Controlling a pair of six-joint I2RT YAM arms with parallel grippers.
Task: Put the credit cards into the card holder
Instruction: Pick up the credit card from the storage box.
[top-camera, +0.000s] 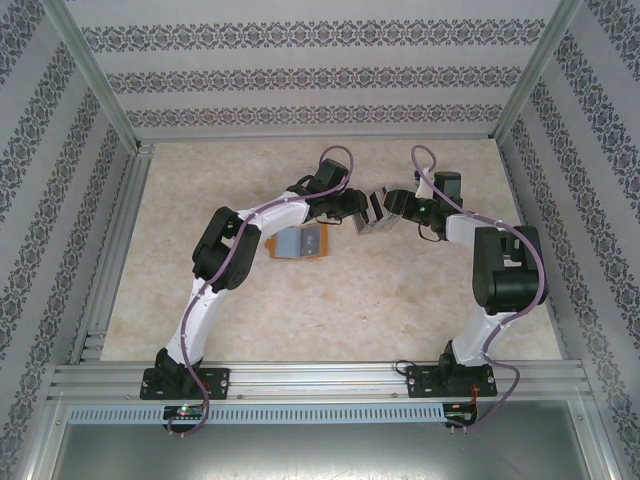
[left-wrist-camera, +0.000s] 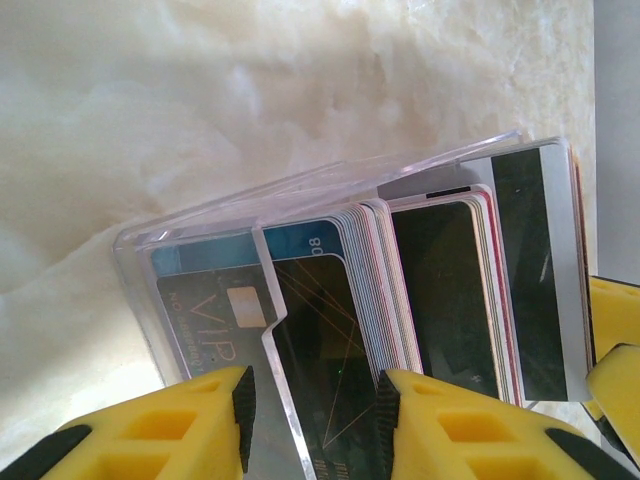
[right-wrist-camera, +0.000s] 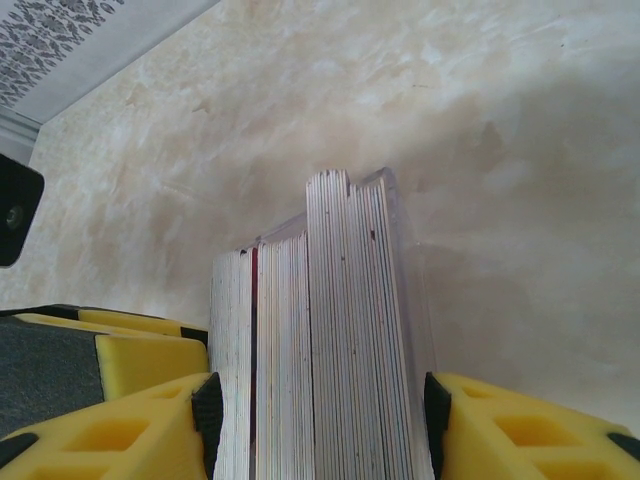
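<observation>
Take the card holder (top-camera: 300, 243) as your reference. It lies open on the table (top-camera: 200, 300), with its orange edge and pale pockets facing up. The left arm (top-camera: 200, 310) reaches along the holder's far side, and the right arm (top-camera: 505, 265) comes in from the holder's right. The two arms meet just right of the holder and slightly beyond it.

A clear case (left-wrist-camera: 200, 225) is between them there, apart from the holder, with the credit cards (right-wrist-camera: 330, 330) stacked inside it. The right gripper (right-wrist-camera: 320, 400) is part open at the stack's end, one finger beside each outer face. The left gripper (left-wrist-camera: 315, 390) is closed on the case's near end, one pad on each side.
</observation>
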